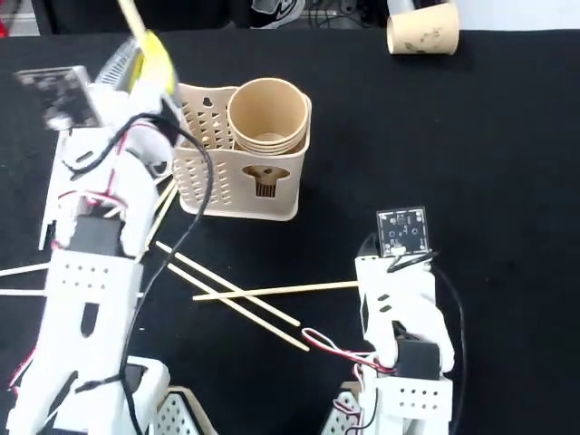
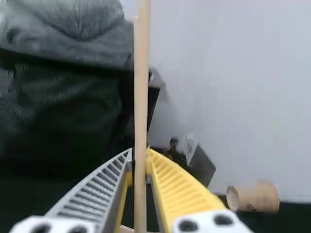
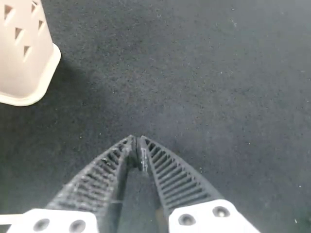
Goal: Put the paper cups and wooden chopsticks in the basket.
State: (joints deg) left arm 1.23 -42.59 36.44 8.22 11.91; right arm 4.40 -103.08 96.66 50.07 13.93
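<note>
**While One Claw Pinches Two Sticks, the Other Is Pressed Together**

Where the left arm stands tall in the high view, the left claw [image 1: 136,59] is up by the far left corner of the basket [image 1: 240,186]. Its grey finger and its yellow finger pinch two wooden chopsticks, side by side. The sticks poke out past the tips. In the left wrist view they run straight up between the two fingers.

The basket is cream with little holes in its sides. It stands on the black bench [image 1: 471,154]. A stack of paper cups [image 1: 267,113] sits inside its right part, mouths up. A lone paper cup [image 1: 422,32] lies on its side at the far edge of the bench, well apart from the basket.

Three loose chopsticks [image 1: 272,290] lie crossed on the bench in front of the basket, between the two arms. A few more sticks [image 1: 18,272] peek out beside the left arm at the bench's left edge.

The right claw [image 3: 136,141] is pressed together with nothing in it. It points at bare bench, with a bottom corner of the basket near it.
</note>
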